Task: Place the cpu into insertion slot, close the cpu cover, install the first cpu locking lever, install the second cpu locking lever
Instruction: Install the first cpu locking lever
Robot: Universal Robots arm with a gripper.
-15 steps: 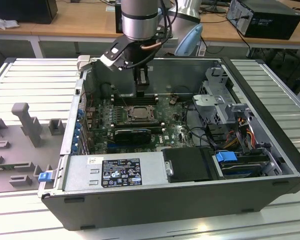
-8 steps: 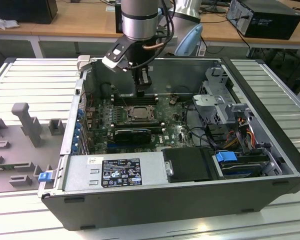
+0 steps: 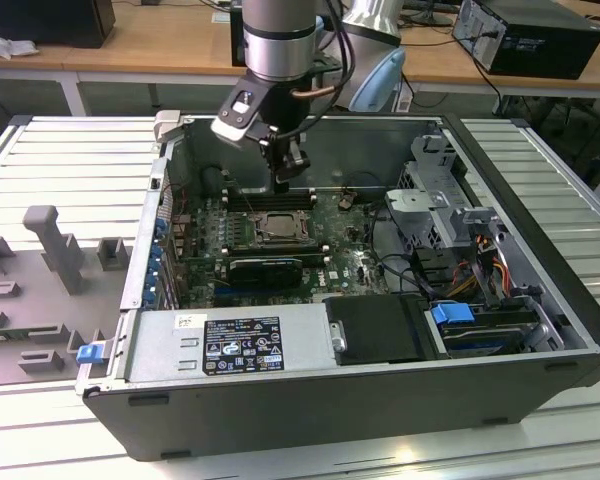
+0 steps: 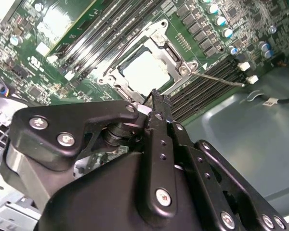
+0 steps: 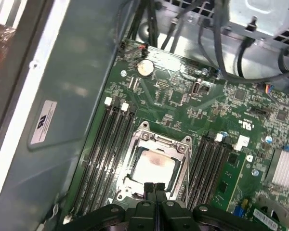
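We see the pincer (image 5: 154, 188) closed, its two black fingers pressed flat together with nothing between them. Its tips sit at one edge of the slot (image 3: 245, 235), low over the cover (image 5: 160, 141). They do not touch the metal.

The cpu (image 5: 153, 166) lies flat in the slot. Its pale top shows through the cover's square window, and the cover lies down over it. In the second wrist view a thin lever (image 4: 216, 78) juts from one corner of the cover and slants out over the ends of the memory slots (image 5: 103, 149). Those long black slots run in banks along two opposite sides of the slot.

Past them spreads the green board (image 5: 183, 96), with a round coin cell (image 5: 144, 67) near the case wall. Grey cables (image 5: 231, 48) hang down beyond it.

In the exterior view the case (image 3: 380, 390) lies on its side with its panel off, and the arm (image 3: 280, 40) reaches down into it from above. The pincer hangs right over the slot, towards the back wall.

The case rests on a slatted metal surface (image 3: 70, 160). Grey holders (image 3: 55, 245) stand on the surface at the exterior view's left, close beside the case. Farthest back are wooden desks (image 3: 130, 50), one bearing a black computer (image 3: 525, 35) at the exterior view's right.
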